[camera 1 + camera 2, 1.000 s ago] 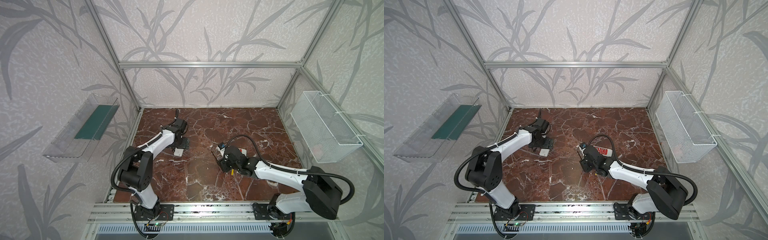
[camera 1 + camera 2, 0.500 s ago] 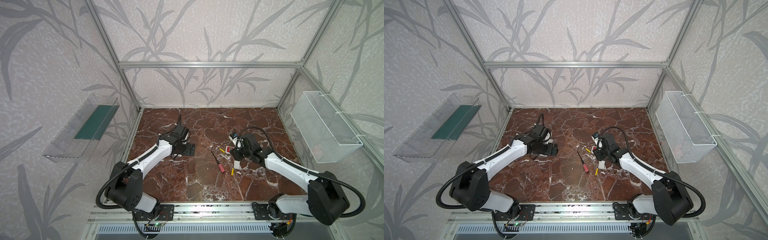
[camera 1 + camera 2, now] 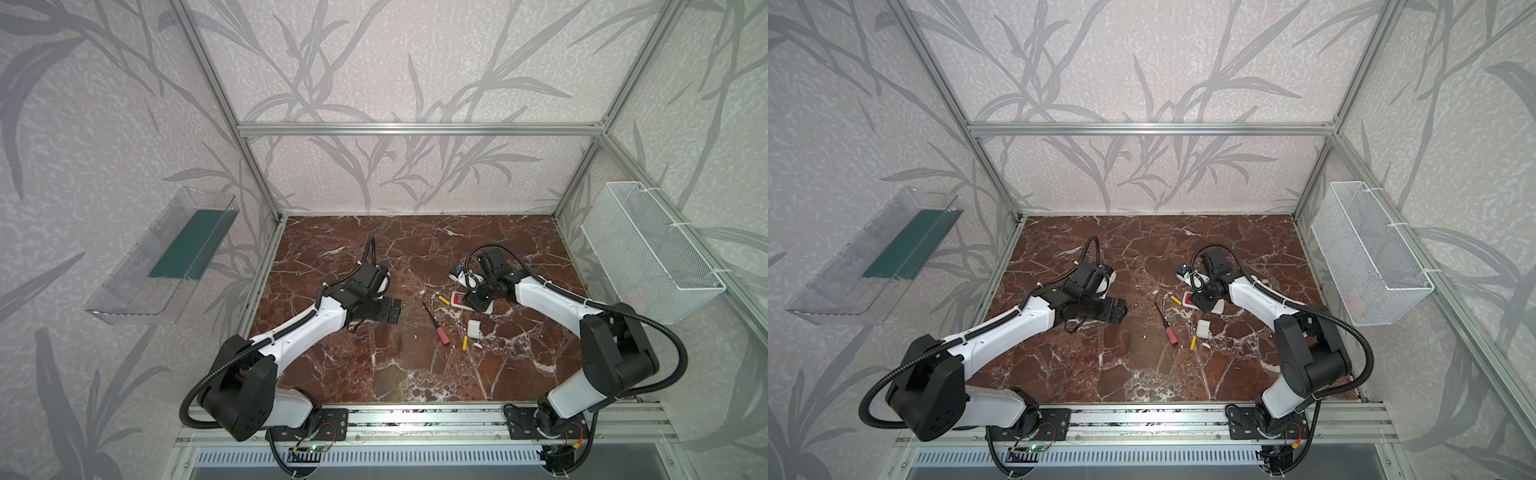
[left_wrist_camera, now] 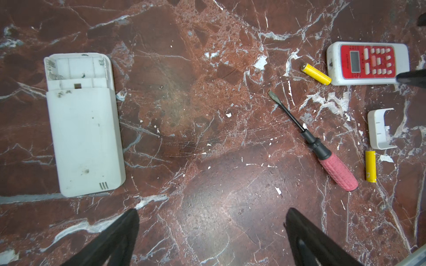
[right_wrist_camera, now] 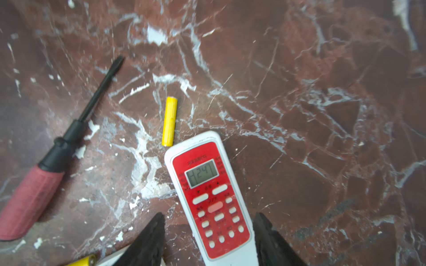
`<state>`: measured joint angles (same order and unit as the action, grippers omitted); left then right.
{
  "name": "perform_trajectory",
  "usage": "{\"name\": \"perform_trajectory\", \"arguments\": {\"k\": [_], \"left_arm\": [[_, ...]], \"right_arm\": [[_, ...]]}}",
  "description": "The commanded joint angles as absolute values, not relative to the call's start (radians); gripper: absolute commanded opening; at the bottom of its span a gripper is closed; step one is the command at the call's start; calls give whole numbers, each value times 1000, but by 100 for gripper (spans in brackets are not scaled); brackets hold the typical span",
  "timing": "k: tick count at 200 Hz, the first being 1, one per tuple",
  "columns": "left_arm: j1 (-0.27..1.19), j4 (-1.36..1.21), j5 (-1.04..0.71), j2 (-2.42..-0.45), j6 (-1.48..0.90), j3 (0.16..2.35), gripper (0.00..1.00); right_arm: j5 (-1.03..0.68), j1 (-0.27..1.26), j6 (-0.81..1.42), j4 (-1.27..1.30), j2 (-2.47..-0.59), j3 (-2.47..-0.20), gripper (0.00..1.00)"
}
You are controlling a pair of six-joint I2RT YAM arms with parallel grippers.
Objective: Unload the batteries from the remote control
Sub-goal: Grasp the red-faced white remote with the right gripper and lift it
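Nearest my side of the tabletop, 1 of the 2 loose batteries lay flat. It was a slim yellow cylinder with a small pale mark near 1 end. The white cover lay just beside it, hollow side up, and I judged it had been set there to be out of the way. The screwdriver lay next to them with its flat blade pointing away from me, close enough for prying.

My left gripper hovered wide open and empty above bare marble. I judged it was parked there so its camera could take in both remotes.

Further out, the second battery lay with 1 end almost touching a corner of the red remote. It was the same plain yellow, and in the left wrist view it showed a metal cap. That remote lay face up, so its battery bay faced the marble. Its display showed digits, so I judged it might yet hold cells.

My right gripper straddled the remote's button end, 1 jaw at each long edge, probably to turn it over. I could not tell whether the jaws pinched it.

Furthest, the white remote lay face down, and its open bay had no cells in it.
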<state>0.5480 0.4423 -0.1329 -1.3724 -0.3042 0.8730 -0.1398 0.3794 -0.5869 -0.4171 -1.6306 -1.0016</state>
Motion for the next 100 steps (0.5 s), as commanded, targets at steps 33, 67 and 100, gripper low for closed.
{"name": "perform_trajectory", "arguments": {"k": [33, 67, 100], "left_arm": [[549, 383, -69, -1328, -310, 831, 99], [549, 416, -31, -1319, -303, 831, 99], [549, 411, -23, -1302, -289, 821, 99]], "right_arm": [[-108, 359, -712, -508, -1741, -1052, 61], [-98, 356, -724, -488, -1772, -1058, 61], [-88, 354, -745, -513, -1821, -1086, 61]]}}
